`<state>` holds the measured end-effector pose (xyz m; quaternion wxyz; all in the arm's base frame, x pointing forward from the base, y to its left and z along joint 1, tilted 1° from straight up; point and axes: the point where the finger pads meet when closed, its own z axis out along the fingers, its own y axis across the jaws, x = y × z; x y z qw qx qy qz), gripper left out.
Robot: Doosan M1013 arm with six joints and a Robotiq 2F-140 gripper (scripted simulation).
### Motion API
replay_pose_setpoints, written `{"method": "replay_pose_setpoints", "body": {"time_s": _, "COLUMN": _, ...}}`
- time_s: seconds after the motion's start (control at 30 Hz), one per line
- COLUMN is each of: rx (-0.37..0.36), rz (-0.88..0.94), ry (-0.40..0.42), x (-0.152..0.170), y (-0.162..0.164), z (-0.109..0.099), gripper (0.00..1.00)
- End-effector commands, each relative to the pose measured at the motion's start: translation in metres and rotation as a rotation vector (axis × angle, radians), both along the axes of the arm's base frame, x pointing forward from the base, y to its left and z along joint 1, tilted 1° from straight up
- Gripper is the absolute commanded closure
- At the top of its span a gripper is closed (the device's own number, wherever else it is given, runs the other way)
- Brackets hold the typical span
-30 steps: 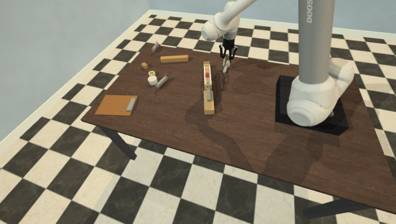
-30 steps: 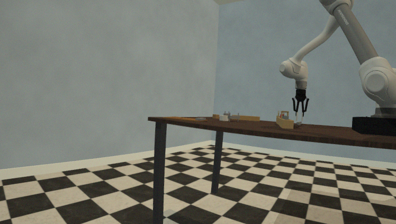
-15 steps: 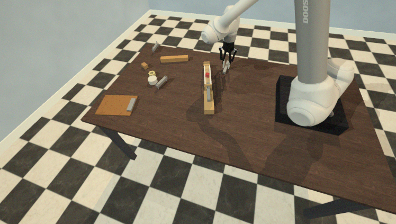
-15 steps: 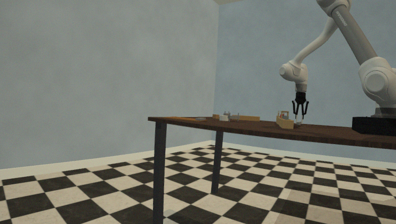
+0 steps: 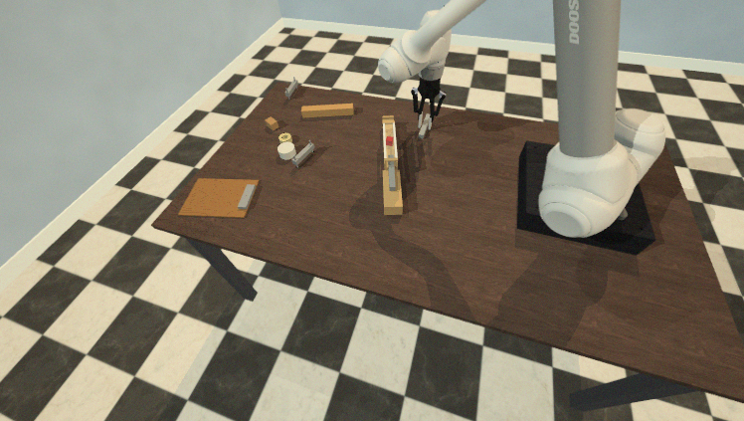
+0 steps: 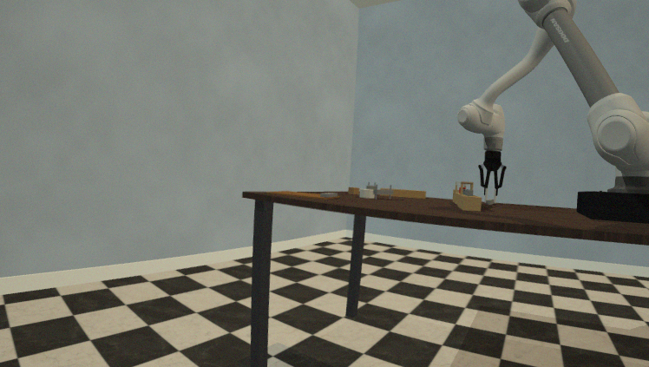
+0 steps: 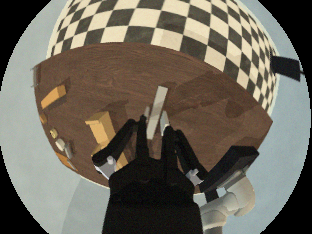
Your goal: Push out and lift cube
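The wooden channel (image 5: 387, 168) lies along the middle of the table, and the small red cube (image 5: 390, 139) sits inside it toward its far end. A grey bar (image 5: 391, 177) also lies in the channel nearer the front. A short grey stick (image 5: 423, 129) lies on the table just right of the channel's far part. My gripper (image 5: 425, 119) points straight down over this stick, fingers partly open on either side of it and low by the table. In the wrist view the stick (image 7: 158, 113) runs between my fingers, with the channel (image 7: 102, 127) to the left.
At the left are a wooden block (image 5: 326, 110), a small wooden cube (image 5: 272, 122), a ring (image 5: 284, 136), a white cylinder (image 5: 285, 150), two grey brackets (image 5: 302, 153) (image 5: 290, 88), and a flat board (image 5: 218, 197) carrying a grey piece. The robot base (image 5: 592, 191) stands at the right.
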<state>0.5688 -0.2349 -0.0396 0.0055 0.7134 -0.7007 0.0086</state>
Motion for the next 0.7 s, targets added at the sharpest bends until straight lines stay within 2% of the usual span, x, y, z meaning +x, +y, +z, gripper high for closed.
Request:
{"method": "replay_pose_setpoints", "body": {"time_s": 0.0, "rx": 0.0, "rz": 0.0, "ry": 0.0, "x": 0.0, "y": 0.0, "z": 0.0001, "gripper": 0.77}}
{"method": "replay_pose_setpoints", "body": {"time_s": 0.53, "rx": 0.0, "rz": 0.0, "ry": 0.0, "x": 0.0, "y": 0.0, "z": 0.0001, "gripper": 0.77}}
{"method": "replay_pose_setpoints", "body": {"time_s": 0.57, "rx": 0.0, "rz": 0.0, "ry": 0.0, "x": 0.0, "y": 0.0, "z": 0.0001, "gripper": 1.0}}
{"method": "replay_pose_setpoints", "body": {"time_s": 0.67, "rx": 0.0, "rz": 0.0, "ry": 0.0, "x": 0.0, "y": 0.0, "z": 0.0001, "gripper": 1.0}}
